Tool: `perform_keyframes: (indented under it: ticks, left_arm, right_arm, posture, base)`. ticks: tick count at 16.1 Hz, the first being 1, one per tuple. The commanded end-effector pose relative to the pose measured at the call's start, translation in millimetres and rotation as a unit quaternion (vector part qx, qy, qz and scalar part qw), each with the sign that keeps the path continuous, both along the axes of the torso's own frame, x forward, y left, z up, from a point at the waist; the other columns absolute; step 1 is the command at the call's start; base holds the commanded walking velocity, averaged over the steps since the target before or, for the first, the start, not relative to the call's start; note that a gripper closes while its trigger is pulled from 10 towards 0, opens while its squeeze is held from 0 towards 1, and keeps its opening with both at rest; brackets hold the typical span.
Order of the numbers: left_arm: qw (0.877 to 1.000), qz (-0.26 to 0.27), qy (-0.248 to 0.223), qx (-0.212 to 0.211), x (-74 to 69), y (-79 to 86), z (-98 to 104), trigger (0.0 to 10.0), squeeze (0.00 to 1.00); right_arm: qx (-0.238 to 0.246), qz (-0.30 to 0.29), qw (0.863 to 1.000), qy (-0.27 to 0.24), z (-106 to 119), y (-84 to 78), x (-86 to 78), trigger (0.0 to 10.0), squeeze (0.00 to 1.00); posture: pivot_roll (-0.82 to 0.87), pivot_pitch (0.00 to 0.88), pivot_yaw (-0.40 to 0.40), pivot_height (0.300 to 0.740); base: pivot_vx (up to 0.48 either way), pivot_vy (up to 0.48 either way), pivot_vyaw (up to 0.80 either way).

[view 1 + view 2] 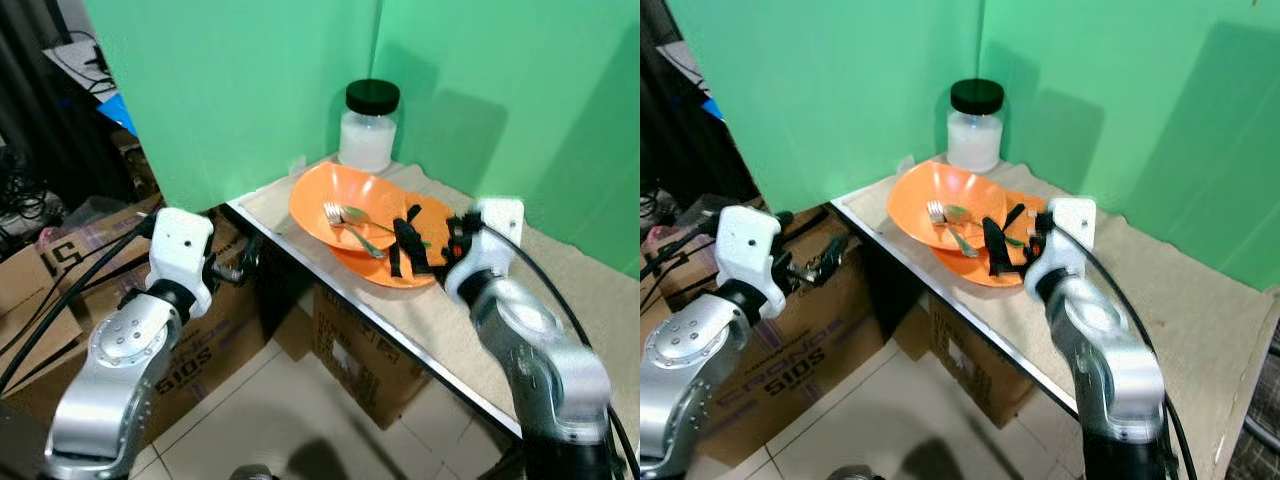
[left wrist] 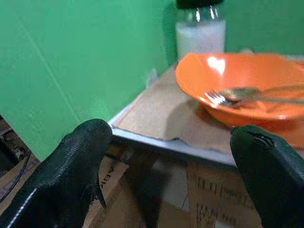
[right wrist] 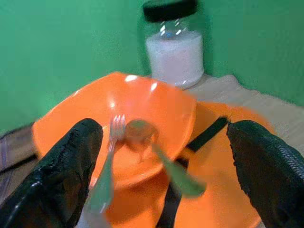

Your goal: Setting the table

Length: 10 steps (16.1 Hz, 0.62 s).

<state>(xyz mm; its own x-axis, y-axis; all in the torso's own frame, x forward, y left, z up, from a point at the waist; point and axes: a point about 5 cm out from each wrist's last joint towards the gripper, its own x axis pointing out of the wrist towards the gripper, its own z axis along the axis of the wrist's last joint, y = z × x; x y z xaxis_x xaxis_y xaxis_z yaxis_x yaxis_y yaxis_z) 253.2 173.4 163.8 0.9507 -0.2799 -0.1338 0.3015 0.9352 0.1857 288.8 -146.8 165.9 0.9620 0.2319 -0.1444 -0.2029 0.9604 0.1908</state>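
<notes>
An orange bowl (image 1: 335,205) sits on an orange plate (image 1: 395,272) near the table's far corner. A fork (image 3: 107,166) and a spoon (image 3: 159,154) lie in the bowl. My right gripper (image 1: 412,242) hovers over the plate just right of the bowl, open, with nothing between its fingers (image 3: 61,180). A thin black strip (image 3: 206,134) lies on the plate beside the bowl. My left gripper (image 1: 245,262) is open and holds nothing; it is off the table, level with its left corner (image 2: 142,137).
A glass jar (image 1: 368,128) of white powder with a black lid stands behind the bowl, against green backdrop walls. The table (image 1: 600,300) has a beige cover and a metal front edge. Cardboard boxes (image 1: 200,350) stand on the tiled floor below and to the left.
</notes>
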Motion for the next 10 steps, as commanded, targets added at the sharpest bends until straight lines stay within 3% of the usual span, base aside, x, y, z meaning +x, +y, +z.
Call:
perform_keyframes:
  ticks: [1, 3, 5, 7, 9, 10]
  left_arm:
    - [1.000, -0.018, 0.006, 0.003, 1.6, -1.5, -0.9, 10.0, 0.00]
    - [0.999, -0.046, 0.020, 0.000, 0.6, -3.5, -3.5, 10.0, 0.00]
    - [0.992, -0.114, 0.057, -0.013, -7.3, -10.2, -10.3, 10.0, 0.00]
    - [0.989, -0.130, 0.067, -0.008, -10.3, -11.2, -13.4, 10.0, 0.00]
    - [0.986, -0.142, 0.082, -0.007, -16.3, -12.0, -17.4, 10.0, 0.00]
    - [0.985, -0.149, 0.090, -0.005, -19.3, -12.2, -19.4, 10.0, 0.00]
  right_arm:
    - [0.008, -0.017, 1.000, 0.010, 1.1, -6.3, 8.2, 10.0, 1.00]
    - [0.012, -0.027, 0.999, 0.031, 1.6, -6.7, 22.8, 10.0, 1.00]
    - [0.025, -0.013, 0.997, 0.068, 0.7, -1.4, 49.4, 10.0, 1.00]
    - [0.037, 0.001, 0.996, 0.084, 0.8, 2.4, 62.8, 10.0, 1.00]
    - [0.058, 0.019, 0.992, 0.108, 4.5, 11.2, 88.8, 10.0, 1.00]
    - [0.054, 0.014, 0.990, 0.128, 3.8, 13.9, 97.1, 10.0, 0.55]
  posture:
    - [0.17, 0.000, 0.021, 0.740]
    - [0.16, 0.000, 0.022, 0.740]
    - [0.16, 0.000, 0.023, 0.740]
    - [0.16, 0.000, 0.021, 0.740]
    - [0.16, 0.000, 0.011, 0.740]
    - [0.17, 0.000, 0.005, 0.740]
  base:
    - [0.000, 0.000, 0.00]
    - [0.000, 0.000, 0.00]
    - [0.000, 0.000, 0.00]
    - [0.000, 0.000, 0.00]
    - [0.000, 0.000, 0.00]
    - [0.000, 0.000, 0.00]
